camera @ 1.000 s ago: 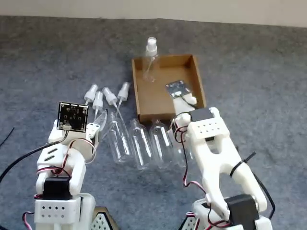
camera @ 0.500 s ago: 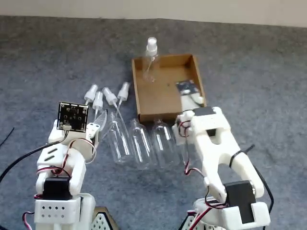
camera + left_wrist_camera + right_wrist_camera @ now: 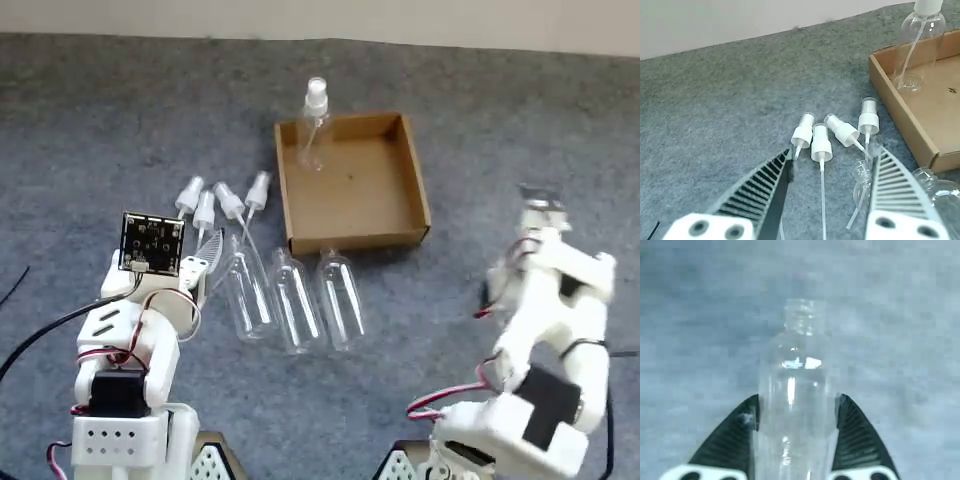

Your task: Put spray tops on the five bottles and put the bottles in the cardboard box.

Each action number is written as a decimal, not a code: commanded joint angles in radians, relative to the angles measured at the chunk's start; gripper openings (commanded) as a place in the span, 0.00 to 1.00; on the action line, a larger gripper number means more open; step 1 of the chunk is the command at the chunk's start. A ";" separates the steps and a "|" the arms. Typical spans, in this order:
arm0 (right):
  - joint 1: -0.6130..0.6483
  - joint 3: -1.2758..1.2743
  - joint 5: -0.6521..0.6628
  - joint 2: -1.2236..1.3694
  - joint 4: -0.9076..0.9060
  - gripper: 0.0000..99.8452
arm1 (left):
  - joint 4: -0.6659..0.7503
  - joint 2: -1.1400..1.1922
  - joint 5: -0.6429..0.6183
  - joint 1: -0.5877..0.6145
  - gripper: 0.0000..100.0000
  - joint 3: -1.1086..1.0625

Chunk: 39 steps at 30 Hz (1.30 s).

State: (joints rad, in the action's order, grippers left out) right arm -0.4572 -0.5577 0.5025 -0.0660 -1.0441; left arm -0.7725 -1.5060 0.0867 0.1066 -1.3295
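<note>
Five clear plastic bottles point(image 3: 296, 305) counted: three uncapped, lying side by side on grey carpet point(image 3: 100, 120); one upright bottle point(image 3: 314, 135) with top fitted (standing inside the box); one more uncapped bottle point(image 3: 795, 385) seen from the right wrist. Four loose white spray tops point(image 3: 228, 198) with long dip tubes. One shallow brown cardboard box point(image 3: 360, 241). Two white robot arms point(image 3: 130, 340).
</note>
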 commanded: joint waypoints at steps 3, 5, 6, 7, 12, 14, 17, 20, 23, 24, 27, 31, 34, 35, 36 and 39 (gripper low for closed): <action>-0.081 0.147 0.051 0.125 0.016 0.03 | 0.025 0.001 0.005 -0.058 0.23 0.004; -0.079 0.148 0.054 0.154 0.016 0.08 | 0.025 0.001 0.005 -0.058 0.23 0.004; -0.081 0.150 0.054 0.163 0.016 0.10 | 0.025 0.001 0.005 -0.058 0.23 0.004; -0.082 0.150 0.054 0.170 0.016 0.12 | 0.025 0.001 0.005 -0.058 0.23 0.004; -0.081 0.151 0.057 0.171 -0.007 0.22 | 0.025 0.001 0.005 -0.058 0.23 0.004; -0.076 0.154 0.054 0.171 -0.030 0.26 | 0.025 0.001 0.005 -0.058 0.23 0.004; -0.059 0.189 0.017 0.171 -0.048 0.29 | 0.025 0.001 0.005 -0.058 0.23 0.004; -0.035 0.269 -0.021 0.179 -0.051 0.29 | 0.025 0.001 0.005 -0.058 0.23 0.004; -0.004 0.334 -0.035 0.180 -0.094 0.29 | 0.025 0.001 0.005 -0.058 0.23 0.004; 0.007 0.351 -0.035 0.180 -0.110 0.29 | 0.025 0.001 0.005 -0.058 0.23 0.004; 0.022 0.395 -0.037 0.180 -0.140 0.29 | 0.025 0.001 0.005 -0.058 0.23 0.004; 0.019 0.441 -0.037 0.231 -0.143 0.29 | 0.025 0.001 0.005 -0.058 0.23 0.004; 0.007 0.475 -0.035 0.306 -0.143 0.29 | 0.025 0.001 0.005 -0.058 0.23 0.004; -0.001 0.483 -0.035 0.328 -0.143 0.29 | 0.025 0.001 0.005 -0.058 0.23 0.004; -0.004 0.487 -0.035 0.341 -0.145 0.29 | 0.025 0.001 0.005 -0.058 0.23 0.004; -0.004 0.487 -0.035 0.354 -0.143 0.29 | 0.025 0.001 0.005 -0.058 0.23 0.004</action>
State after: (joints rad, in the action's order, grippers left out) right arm -0.4496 -0.1281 0.4749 0.2931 -1.1776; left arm -0.7725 -1.5060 0.0867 0.0698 -1.3295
